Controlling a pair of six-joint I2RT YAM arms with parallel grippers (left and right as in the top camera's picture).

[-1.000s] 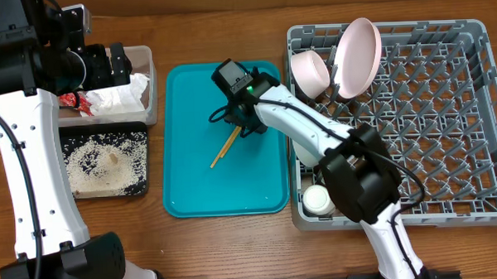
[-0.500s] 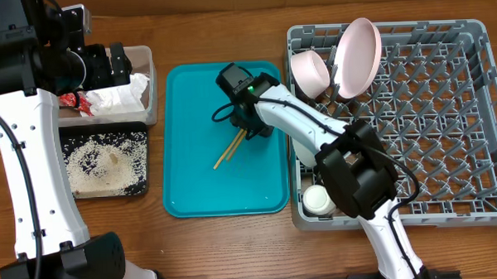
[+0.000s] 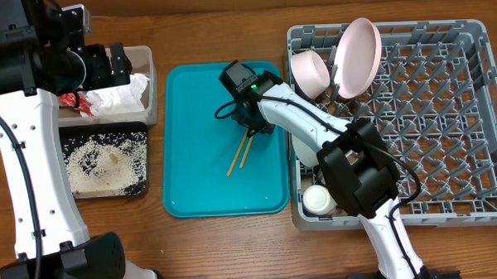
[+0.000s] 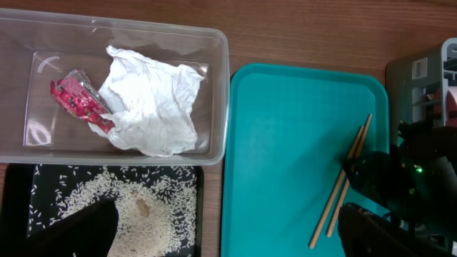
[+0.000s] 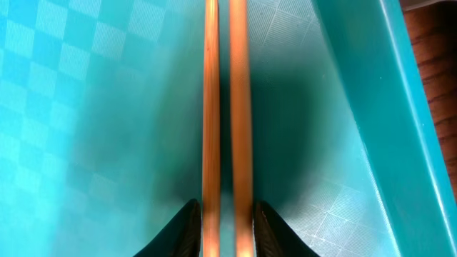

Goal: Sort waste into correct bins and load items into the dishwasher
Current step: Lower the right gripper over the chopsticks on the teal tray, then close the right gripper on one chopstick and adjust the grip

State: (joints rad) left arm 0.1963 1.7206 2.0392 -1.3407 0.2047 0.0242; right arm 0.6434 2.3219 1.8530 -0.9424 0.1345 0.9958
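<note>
Overhead view: the right gripper (image 3: pixel 250 123) is down on the large teal plastic serving tray (image 3: pixel 192 187), which sits at the middle of the brown wooden table (image 3: pixel 227 248). The gripper is toward the tray's 1 o'clock corner. A pair of thin wooden chopsticks (image 3: pixel 241 155) lies side by side on the tray, running under the gripper toward 7 o'clock. In the right wrist view the two black fingertips (image 5: pixel 187 230) are set narrow, one against the outer side of each stick, so this gripper is closing around the chopsticks near their middle. The tray's raised rim is near them at 3 o'clock.

A large square grey plastic dish rack (image 3: pixel 447 132) with upright pegs fills the table's 3 o'clock side. Near its 11 o'clock corner a round pink plate (image 3: pixel 357 53) stands on edge. A pinkish-white bowl (image 3: pixel 310 73) lies on its side just beside the plate, at the plate's 9 o'clock. A small white cup (image 3: pixel 318 200) sits in the rack's 7 o'clock corner, partly hidden by the right arm.

At the table's 10 o'clock, a clear rectangular plastic tub (image 4: pixel 214 86) holds a crumpled white paper napkin (image 4: pixel 153 107). A small red shiny wrapper (image 4: pixel 78 103) touches the napkin's 9 o'clock side. Just beside the tub, at the table's 8 o'clock, a shallow black rectangular tray (image 4: pixel 18 193) holds loose white rice grains (image 3: pixel 100 157).

The left gripper (image 3: pixel 117 65) hovers over the tub. The left wrist view shows its dark fingers (image 4: pixel 75 230) spread wide, holding nothing.
</note>
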